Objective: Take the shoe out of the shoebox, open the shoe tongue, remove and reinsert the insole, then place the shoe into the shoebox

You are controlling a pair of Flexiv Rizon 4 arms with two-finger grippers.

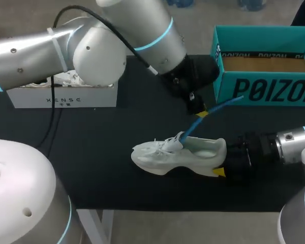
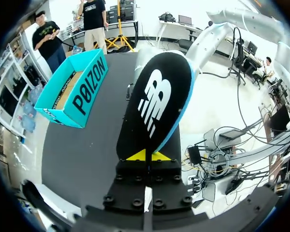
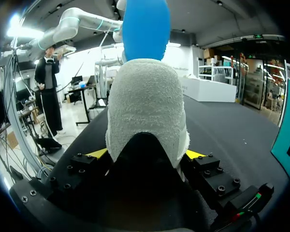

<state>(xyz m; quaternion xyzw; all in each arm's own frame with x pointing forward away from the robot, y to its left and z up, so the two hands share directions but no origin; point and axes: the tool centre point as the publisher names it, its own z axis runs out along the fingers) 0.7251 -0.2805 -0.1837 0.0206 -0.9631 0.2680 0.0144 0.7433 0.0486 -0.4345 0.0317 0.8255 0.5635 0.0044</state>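
Note:
A white shoe [image 1: 162, 157] stands upright on the black table mat, toe to the left. My right gripper [image 1: 222, 159] is shut on its heel; in the right wrist view the fuzzy heel [image 3: 145, 106] fills the gap between the yellow tips of that gripper [image 3: 145, 154]. My left gripper [image 1: 200, 113] hangs above the shoe, shut on a blue insole [image 1: 218, 105] whose lower end dips into the shoe's opening by the laces. The left wrist view shows the insole's black logo face [image 2: 157, 96] pinched in the left gripper [image 2: 147, 155]. The teal shoebox [image 1: 264, 91] stands open at the back right.
A white box [image 1: 61, 95] sits at the back left, under my left arm. The shoebox [image 2: 84, 92] stands near the mat's far edge, its brown floor showing. Bare black mat lies in front of and to the left of the shoe.

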